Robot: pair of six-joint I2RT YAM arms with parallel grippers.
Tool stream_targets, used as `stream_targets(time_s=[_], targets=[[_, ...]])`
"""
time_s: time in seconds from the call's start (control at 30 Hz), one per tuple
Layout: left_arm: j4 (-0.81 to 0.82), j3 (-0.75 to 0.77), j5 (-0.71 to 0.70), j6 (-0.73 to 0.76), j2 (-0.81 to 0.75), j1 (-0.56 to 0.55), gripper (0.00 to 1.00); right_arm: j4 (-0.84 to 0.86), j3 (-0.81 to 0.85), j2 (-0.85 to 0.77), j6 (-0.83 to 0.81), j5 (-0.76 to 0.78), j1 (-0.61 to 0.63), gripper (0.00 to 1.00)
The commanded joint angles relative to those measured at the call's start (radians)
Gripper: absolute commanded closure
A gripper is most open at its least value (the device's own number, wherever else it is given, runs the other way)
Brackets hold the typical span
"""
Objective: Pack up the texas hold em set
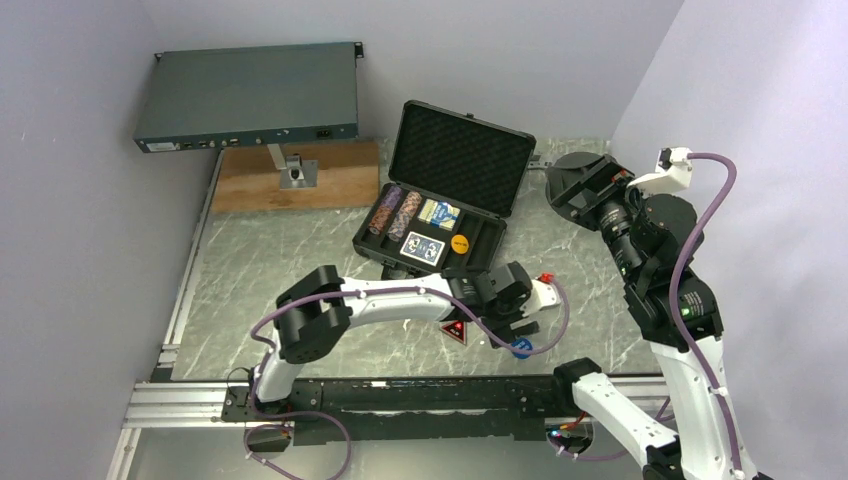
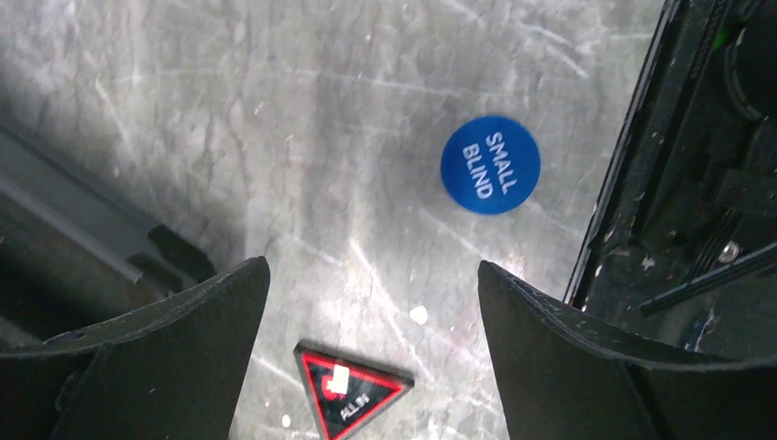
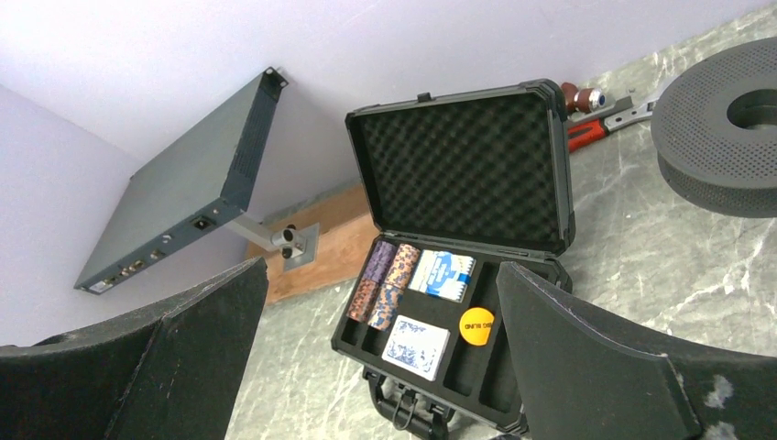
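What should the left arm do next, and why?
Probably lower the left end effector and close on the blue button: its jaws stand open and the blue button lies on the table just ahead of them, nearer than the triangle. Both buttons are outside the open case, so they need packing.

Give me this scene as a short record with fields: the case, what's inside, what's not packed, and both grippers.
case: open, lid raised
inside: chip rolls, card decks, orange button
not packed: blue button, red triangle button
left gripper: open, above the table beside the blue button
right gripper: open, empty, raised facing the case
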Motion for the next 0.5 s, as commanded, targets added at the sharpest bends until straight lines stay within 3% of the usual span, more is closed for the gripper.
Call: stream_targets(time_s=[0.0, 0.47], targets=[[-0.084, 0.123, 0.035, -0.034, 0.076, -0.017, 0.09, 0.014, 0.002, 0.012, -0.023, -0.011, -0.002, 0.0], [-0.162, 0.264, 0.036, -0.2, 0.197, -0.052, 0.09, 0.014, 0.021, 0.055, -0.045, -0.029, -0.001, 0.0]])
